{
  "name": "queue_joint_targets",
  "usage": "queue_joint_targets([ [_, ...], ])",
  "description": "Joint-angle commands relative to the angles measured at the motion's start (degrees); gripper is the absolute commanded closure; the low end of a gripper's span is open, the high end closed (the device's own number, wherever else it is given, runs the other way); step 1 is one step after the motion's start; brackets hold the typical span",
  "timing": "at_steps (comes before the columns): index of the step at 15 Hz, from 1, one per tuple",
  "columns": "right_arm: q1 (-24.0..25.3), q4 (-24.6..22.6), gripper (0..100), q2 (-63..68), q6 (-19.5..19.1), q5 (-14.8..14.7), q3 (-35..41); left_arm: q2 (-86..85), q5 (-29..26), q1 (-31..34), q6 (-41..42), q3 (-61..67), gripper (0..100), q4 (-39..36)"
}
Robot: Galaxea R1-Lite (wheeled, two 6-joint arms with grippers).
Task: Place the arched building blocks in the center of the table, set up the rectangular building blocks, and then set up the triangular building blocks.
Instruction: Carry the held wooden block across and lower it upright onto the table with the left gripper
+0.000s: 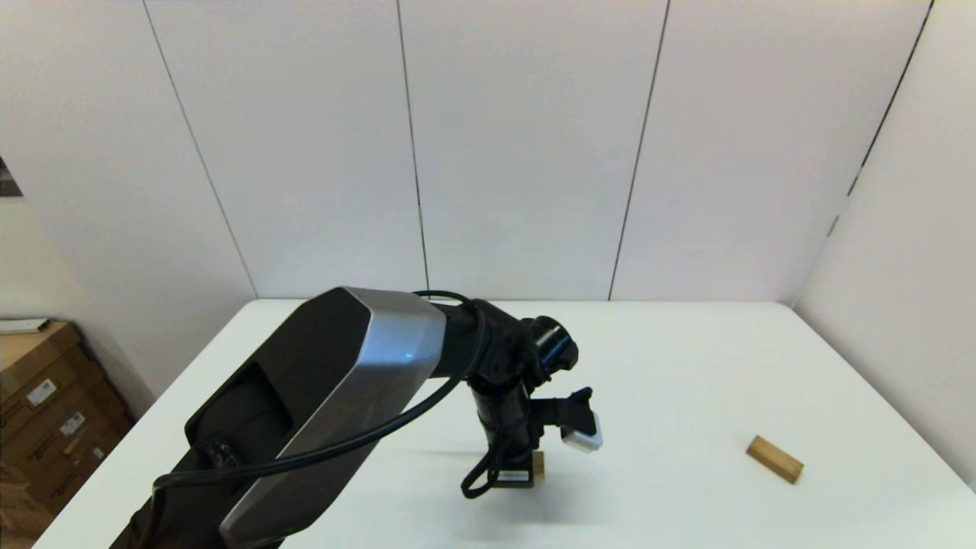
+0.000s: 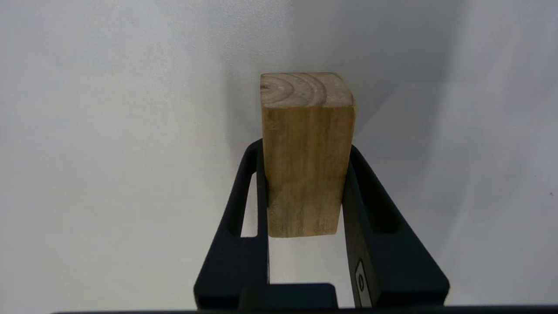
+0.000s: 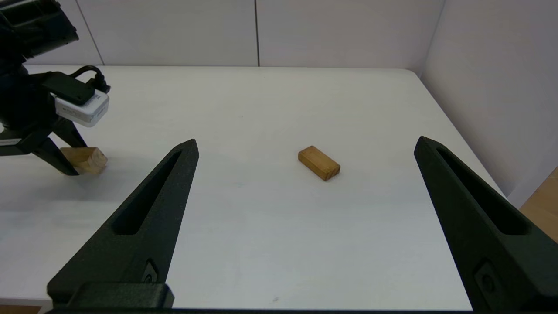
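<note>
My left gripper (image 2: 305, 150) is shut on a light wooden block (image 2: 305, 174), one black finger against each long side. This is the arched block; its curved cut-out does not show from here. The block lies on the white table (image 1: 686, 366) near the middle, only a sliver of it (image 1: 538, 463) showing below the left wrist in the head view. The rectangular block (image 1: 774, 459), a solid tan bar, lies flat at the table's right side. It also shows between the fingers of my right gripper (image 3: 305, 140), which hovers open well short of it. The triangular block is out of view.
White wall panels stand behind the table and along its right edge (image 1: 900, 412). Cardboard boxes (image 1: 46, 412) are stacked on the floor past the table's left side. The left arm's grey housing (image 1: 335, 396) hides much of the table's near left.
</note>
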Motion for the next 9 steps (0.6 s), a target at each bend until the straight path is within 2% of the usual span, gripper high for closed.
queue_joint_targets([
  [1, 0.0, 0.0, 0, 0.0, 0.0, 0.0, 0.0, 0.2, 0.0, 0.1, 0.3, -0.3, 100, -0.8],
  [9, 0.0, 0.0, 0, 0.0, 0.0, 0.0, 0.0, 0.7, 0.0, 0.2, 0.4, -0.3, 100, -1.1],
])
